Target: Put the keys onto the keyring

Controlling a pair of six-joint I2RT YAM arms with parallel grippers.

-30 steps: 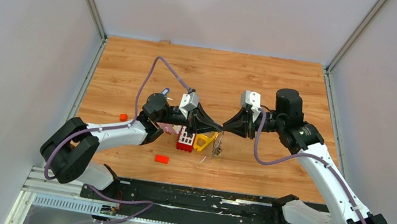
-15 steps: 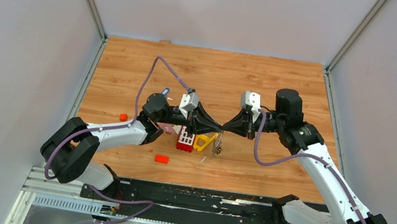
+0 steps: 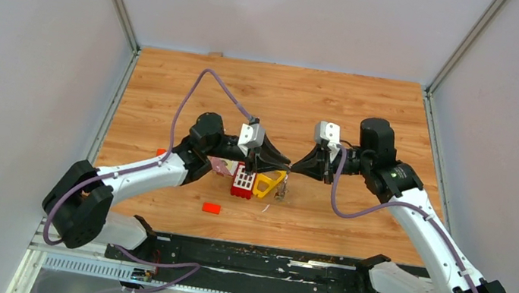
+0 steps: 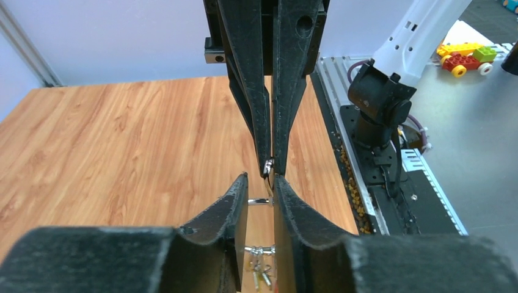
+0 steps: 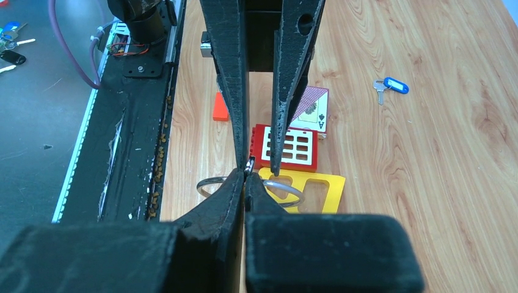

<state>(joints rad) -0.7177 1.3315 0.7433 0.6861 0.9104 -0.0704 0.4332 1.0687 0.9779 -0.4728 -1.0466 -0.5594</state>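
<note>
Keyring [image 4: 259,200] is up off the table [image 5: 427,183], between the two grippers above the yellow frame [image 5: 317,192]. Right gripper [image 5: 245,177] is pinched tight on the wire. Left gripper [image 4: 261,178] faces it tip to tip, jaws a narrow gap apart, wire crossing that gap. Bunch of keys [image 4: 259,278] hangs under the ring. One blue-tagged key [image 5: 391,85] lies on the table, well apart.

Table [image 3: 369,108]: orange-brown wood grain. Grid block [image 5: 287,148] red, white cells. Triangular frame [image 5: 317,192] yellow. Keyring [image 5: 207,180] silver. Key [image 5: 391,86] silver, blue tag. Card [image 5: 313,105] maroon patterned, white border. Small block [image 5: 220,107] orange-red. Left pincer [image 4: 261,180], right pincer [image 5: 245,178] black.
</note>
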